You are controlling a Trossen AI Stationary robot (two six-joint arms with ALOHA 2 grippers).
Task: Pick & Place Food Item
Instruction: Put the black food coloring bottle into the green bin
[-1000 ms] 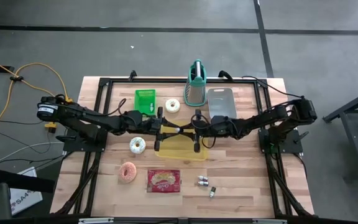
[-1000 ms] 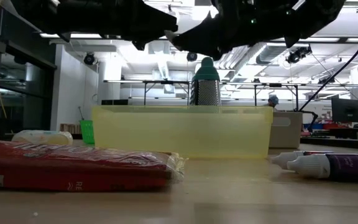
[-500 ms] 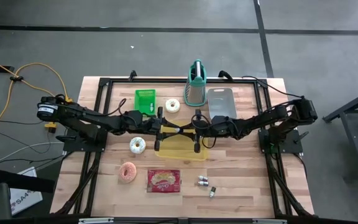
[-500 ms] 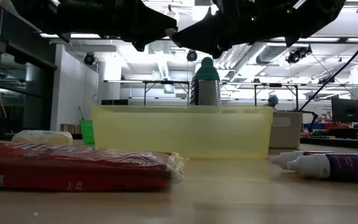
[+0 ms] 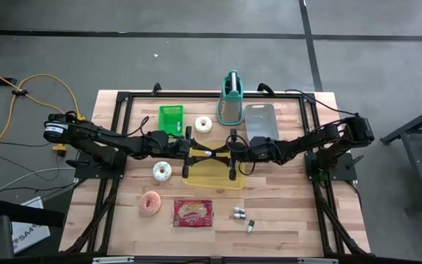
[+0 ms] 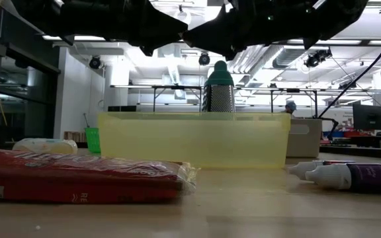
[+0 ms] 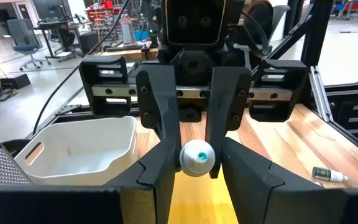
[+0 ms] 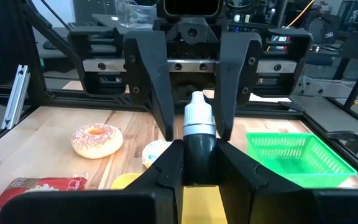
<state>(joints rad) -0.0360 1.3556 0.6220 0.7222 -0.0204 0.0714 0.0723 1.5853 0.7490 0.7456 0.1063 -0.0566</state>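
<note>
A small dark bottle with a white cap (image 8: 196, 112) hangs level above the yellow bin (image 5: 215, 176) at mid-table. Both grippers meet on it. My right gripper (image 8: 199, 163) comes from the table's right and is shut on the dark body. My left gripper (image 7: 197, 173) comes from the left and is part open around the cap end (image 7: 197, 157). A white donut (image 5: 162, 171), a pink donut (image 5: 151, 203) and a red food packet (image 5: 193, 213) lie on the table near the bin. Another white donut (image 5: 204, 124) lies farther back. My left gripper has its two fingers (image 8: 160, 99) on either side of the bottle's white cap (image 8: 196, 104). It comes level from the table's left, and the bottle points straight into it. The bottle is clear of the bin. My right gripper pinches the bottle's dark body (image 8: 199, 146) between its two fingers. It comes level from the table's right, with the fingers lying along the bottle. The cap end sticks out past the fingertips toward the left gripper, and the bottle is lifted clear.
A green basket (image 5: 171, 119), a metal grater (image 5: 231, 104) and a pale tub (image 5: 261, 121) stand at the back. Three small bottles (image 5: 244, 218) lie near the front, right of the red packet. The black frame rails (image 5: 123, 99) edge the table.
</note>
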